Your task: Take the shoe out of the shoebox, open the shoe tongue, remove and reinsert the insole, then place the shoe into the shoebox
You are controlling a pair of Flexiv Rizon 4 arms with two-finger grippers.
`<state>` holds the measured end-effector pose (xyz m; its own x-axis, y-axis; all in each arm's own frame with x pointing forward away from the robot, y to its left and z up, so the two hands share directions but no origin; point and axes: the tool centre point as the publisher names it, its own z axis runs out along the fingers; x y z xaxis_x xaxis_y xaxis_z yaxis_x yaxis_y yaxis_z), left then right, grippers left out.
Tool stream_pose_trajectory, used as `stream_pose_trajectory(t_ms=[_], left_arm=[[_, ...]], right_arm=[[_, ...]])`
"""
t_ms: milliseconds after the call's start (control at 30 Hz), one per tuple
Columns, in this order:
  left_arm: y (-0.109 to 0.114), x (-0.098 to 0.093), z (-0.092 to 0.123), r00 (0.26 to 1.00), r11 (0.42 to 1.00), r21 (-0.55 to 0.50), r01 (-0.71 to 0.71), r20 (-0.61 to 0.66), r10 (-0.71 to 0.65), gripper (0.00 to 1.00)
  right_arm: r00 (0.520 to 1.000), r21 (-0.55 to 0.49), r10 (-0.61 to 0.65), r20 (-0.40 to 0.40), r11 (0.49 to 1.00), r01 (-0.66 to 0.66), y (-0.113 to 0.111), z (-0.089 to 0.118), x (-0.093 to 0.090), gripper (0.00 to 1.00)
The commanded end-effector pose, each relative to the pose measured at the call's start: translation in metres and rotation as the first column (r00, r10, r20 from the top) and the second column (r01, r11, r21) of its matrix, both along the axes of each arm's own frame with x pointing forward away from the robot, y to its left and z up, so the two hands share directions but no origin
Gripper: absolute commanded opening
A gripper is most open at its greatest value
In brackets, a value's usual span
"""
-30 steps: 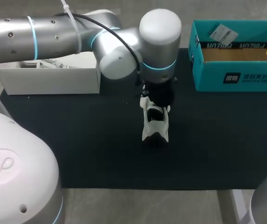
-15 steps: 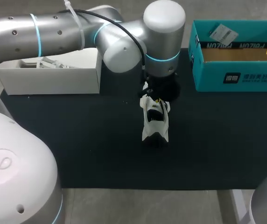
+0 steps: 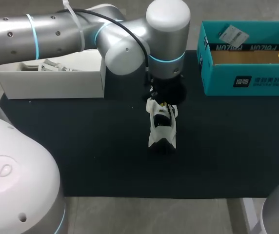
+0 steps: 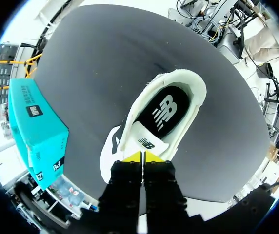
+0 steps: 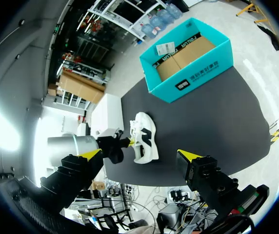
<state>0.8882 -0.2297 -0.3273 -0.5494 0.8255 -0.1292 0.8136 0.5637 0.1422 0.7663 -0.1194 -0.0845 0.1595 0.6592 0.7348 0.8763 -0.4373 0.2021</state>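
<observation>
The black tabletop (image 3: pixel 81 146) runs wide and matte across the head view; the white shoe (image 3: pixel 162 127) stands on its sole near the middle, heel end toward the near edge, outside both boxes. The teal shoebox (image 3: pixel 249 78) sits at the far right corner, open top up, brown cardboard and a paper tag showing inside; an open white box (image 3: pixel 51 83) sits at the far left; the shoe lies between the two, well apart from each.

The left arm (image 3: pixel 56 34) comes in from the left and hangs over the shoe's front end; the left hand (image 3: pixel 163 105) points straight down onto it. From the left wrist the dark tabletop (image 4: pixel 90 63) fills the view around the shoe (image 4: pixel 181 75); the left hand (image 4: pixel 142 157) has its yellow tips pressed together right at the edge of the shoe tongue (image 4: pixel 147 141); whether any of the tongue is pinched between them I cannot tell. Ahead of the tongue the black insole (image 4: pixel 166 109) lies inside the shoe; the shoebox (image 4: pixel 37 136) stands off to one side.

From the right wrist, looking down from high up, the right hand (image 5: pixel 138 154) has its fingers spread wide apart, holding nothing; far beneath it lie the tabletop (image 5: pixel 212 126), the shoe (image 5: pixel 144 139) and the shoebox (image 5: pixel 193 80).
</observation>
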Motion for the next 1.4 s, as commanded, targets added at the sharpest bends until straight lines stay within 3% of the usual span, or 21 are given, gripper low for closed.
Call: stream_pose_trajectory(t_ms=[33,67,133,233,267,333,367,500,533,567,633,667,700,867,900,967,1033,1100,1233,1333,1400], left_arm=[[0.001,0.000,0.000,1.000,1.000,-0.002,0.001,0.001,-0.001,0.00],[0.001,0.000,0.000,1.000,1.000,-0.002,0.001,0.001,-0.001,0.00],[0.000,0.002,0.003,0.984,0.984,0.024,-0.177,-0.010,0.177,0.00],[-0.005,-0.003,0.014,0.884,0.885,0.071,-0.460,-0.053,0.464,0.00],[-0.008,-0.008,0.018,0.822,0.818,0.101,-0.566,-0.005,0.569,0.00],[-0.009,-0.017,0.020,0.752,0.751,0.069,-0.657,-0.010,0.659,0.00],[-0.010,-0.023,0.020,0.680,0.676,0.076,-0.733,0.027,0.733,0.00],[-0.012,-0.050,0.013,0.444,0.443,-0.038,-0.896,-0.008,0.896,0.00],[-0.012,-0.054,0.011,0.438,0.437,-0.048,-0.898,-0.008,0.899,0.00],[-0.011,-0.062,0.008,0.374,0.373,-0.101,-0.922,0.004,0.927,0.00],[-0.007,-0.072,0.008,0.349,0.337,-0.171,-0.926,-0.042,0.936,0.00],[-0.004,-0.075,0.009,0.302,0.284,-0.205,-0.937,-0.059,0.952,0.00],[-0.002,-0.079,0.009,0.317,0.296,-0.199,-0.934,-0.079,0.945,0.00],[0.005,-0.094,0.012,0.279,0.247,-0.196,-0.949,-0.154,0.948,0.00],[0.007,-0.097,0.013,0.298,0.267,-0.203,-0.942,-0.142,0.944,0.00],[0.010,-0.100,0.015,0.295,0.260,-0.200,-0.945,-0.170,0.940,0.49],[0.012,-0.105,0.018,0.289,0.252,-0.202,-0.946,-0.179,0.940,0.63],[0.014,-0.109,0.019,0.295,0.259,-0.197,-0.946,-0.188,0.937,0.71],[0.016,-0.113,0.014,0.295,0.260,-0.182,-0.948,-0.203,0.934,0.74],[0.014,-0.115,-0.001,0.315,0.285,-0.159,-0.945,-0.208,0.926,0.69],[0.011,-0.115,-0.012,0.329,0.305,-0.141,-0.942,-0.202,0.922,0.55]], right_arm=[[1.000,-0.001,-0.001,-0.002,1.000,0.001,0.000,0.000,0.001,1.00],[1.000,-0.001,-0.001,-0.002,1.000,0.001,0.000,0.000,0.001,1.00],[1.000,-0.001,-0.001,-0.002,1.000,0.001,0.000,0.000,0.001,1.00],[1.000,-0.001,-0.001,-0.002,1.000,0.001,0.000,0.000,0.001,1.00],[1.000,-0.001,-0.001,-0.002,1.000,0.001,0.000,0.000,0.001,1.00],[1.000,-0.001,-0.001,-0.002,1.000,0.001,0.000,0.000,0.001,1.00],[1.000,-0.001,-0.001,-0.002,1.000,0.001,0.000,0.000,0.001,1.00],[1.000,-0.001,-0.001,-0.002,1.000,0.001,0.000,0.000,0.001,1.00],[1.000,-0.001,-0.001,-0.002,1.000,0.001,0.000,0.000,0.001,1.00],[1.000,-0.001,-0.001,-0.002,1.000,0.001,0.000,0.000,0.001,1.00],[1.000,-0.001,-0.001,-0.002,1.000,0.001,0.000,0.000,0.001,1.00],[1.000,-0.001,-0.001,-0.002,1.000,0.001,0.000,0.000,0.001,1.00],[1.000,-0.001,-0.001,-0.002,1.000,0.001,0.000,0.000,0.001,1.00],[1.000,-0.001,-0.001,-0.002,1.000,0.001,0.000,0.000,0.001,1.00],[1.000,-0.001,-0.001,-0.002,1.000,0.001,0.000,0.000,0.001,1.00],[1.000,-0.001,-0.001,-0.002,1.000,0.001,0.000,0.000,0.001,1.00],[1.000,-0.001,-0.001,-0.002,1.000,0.001,0.000,0.000,0.001,1.00],[1.000,-0.001,-0.001,-0.002,1.000,0.001,0.000,0.000,0.001,1.00],[1.000,-0.001,-0.001,-0.002,1.000,0.001,0.000,0.000,0.001,1.00],[1.000,-0.001,-0.001,-0.002,1.000,0.001,0.000,0.000,0.001,1.00],[1.000,-0.001,-0.001,-0.002,1.000,0.001,0.000,0.000,0.001,1.00]])
